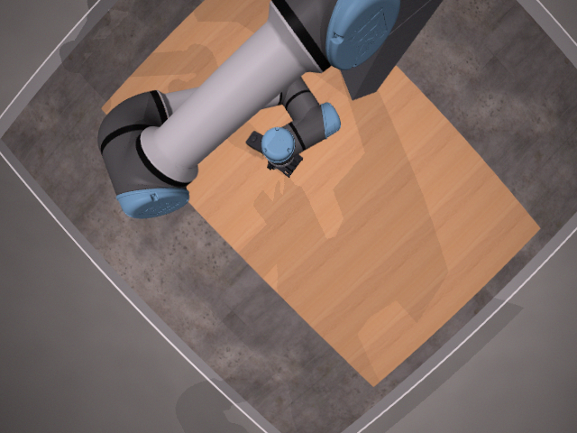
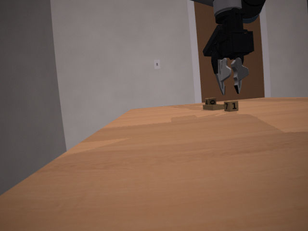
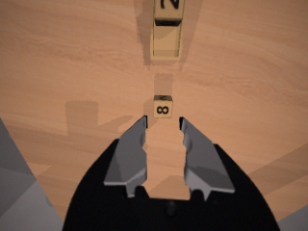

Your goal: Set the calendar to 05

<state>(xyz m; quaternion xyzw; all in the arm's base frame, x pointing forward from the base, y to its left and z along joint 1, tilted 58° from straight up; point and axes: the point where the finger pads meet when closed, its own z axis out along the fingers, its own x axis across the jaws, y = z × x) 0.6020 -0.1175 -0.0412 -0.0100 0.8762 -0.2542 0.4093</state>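
A loose wooden cube (image 3: 163,106) (image 2: 231,106) lies on the table with 8 on top; its sides show 7 and 1 in the exterior view. Beyond it the small wooden tray (image 3: 166,40) (image 2: 208,107) holds the other cube (image 3: 169,7) (image 2: 211,101), with 2 on top and 0 on a side. One tray slot stands empty. My gripper (image 3: 163,116) (image 2: 230,92) (image 1: 285,171) hangs a little above the loose cube, pointing down. Its fingers stand partly apart with nothing between them. In the top view the arm hides both cubes and the tray.
The wooden table (image 1: 372,233) (image 2: 173,161) carries only the tray and cubes. The arm's base and big links (image 1: 224,106) lie over the table's far corner. A wall and a brown door (image 2: 253,82) stand behind the table.
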